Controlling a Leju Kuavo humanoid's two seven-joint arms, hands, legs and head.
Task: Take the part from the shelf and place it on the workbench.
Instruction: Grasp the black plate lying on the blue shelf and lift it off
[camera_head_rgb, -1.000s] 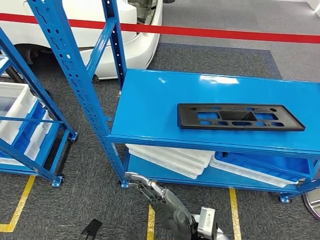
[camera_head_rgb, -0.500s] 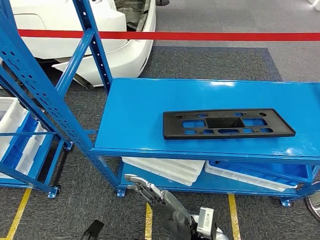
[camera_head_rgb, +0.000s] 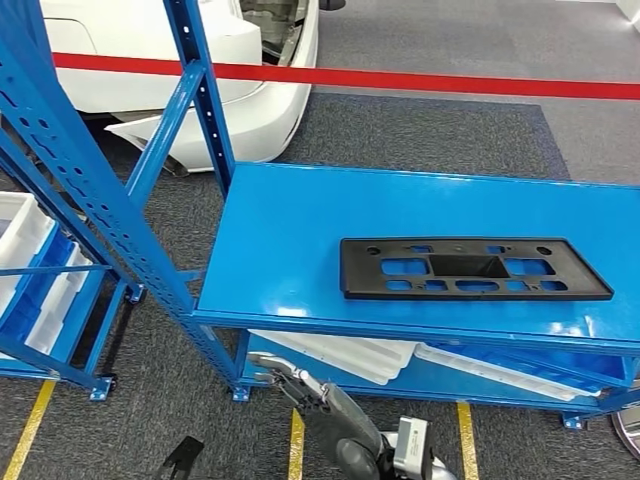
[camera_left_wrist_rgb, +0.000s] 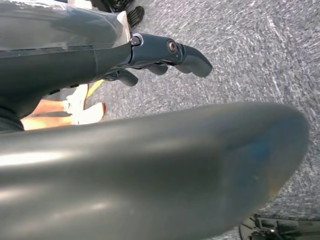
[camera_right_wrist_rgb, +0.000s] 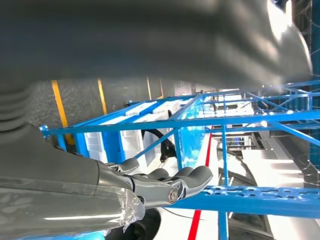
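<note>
Part (camera_head_rgb: 474, 270) flat on shelf (camera_head_rgb: 302, 230).

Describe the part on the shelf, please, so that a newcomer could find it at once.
Look at the blue shelf in front of the white car. On its top board, toward the right, lies the part: a long, flat, black plate with cut-out holes. The white trays sit a level lower.
</note>
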